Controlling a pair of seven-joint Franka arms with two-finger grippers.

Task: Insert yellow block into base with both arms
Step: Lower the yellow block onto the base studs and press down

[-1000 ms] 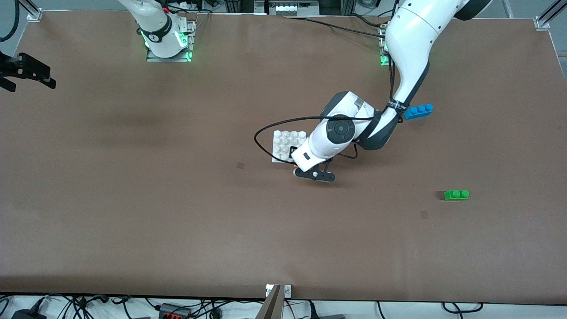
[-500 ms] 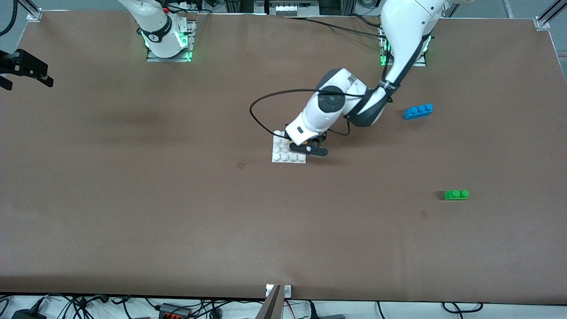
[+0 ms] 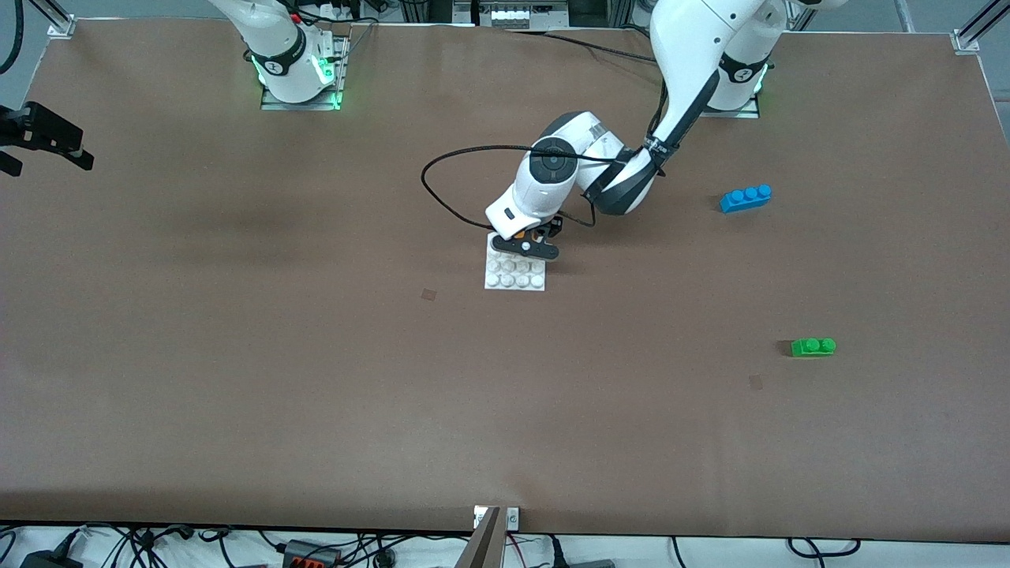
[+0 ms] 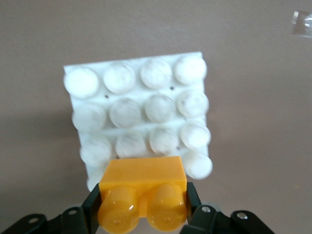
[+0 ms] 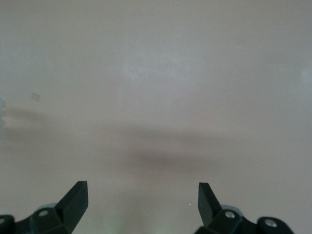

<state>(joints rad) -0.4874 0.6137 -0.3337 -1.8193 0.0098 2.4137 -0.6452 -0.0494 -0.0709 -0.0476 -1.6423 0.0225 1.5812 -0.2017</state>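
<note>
Yellow block (image 4: pixel 143 197), 2 studs, clamped between the left gripper (image 4: pixel 144 207) fingers, hanging over the edge of the white base (image 4: pixel 141 114) that faces the robot bases. Base, 4x4 studs, flat on the brown table (image 3: pixel 237 355) near mid-table. Left gripper (image 3: pixel 527 241) sits over that same edge in the front view. Right gripper (image 5: pixel 142 201) waits spread wide, holding nothing, over bare table at the right arm's end. Blue 3-stud brick (image 3: pixel 746 198) and green 2-stud brick (image 3: pixel 813 346) lie toward the left arm's end, well apart from the base.

Orange-yellow block (image 4: pixel 143 186), white studded base (image 4: pixel 138 112), brown table (image 3: pixel 237 355)
</note>
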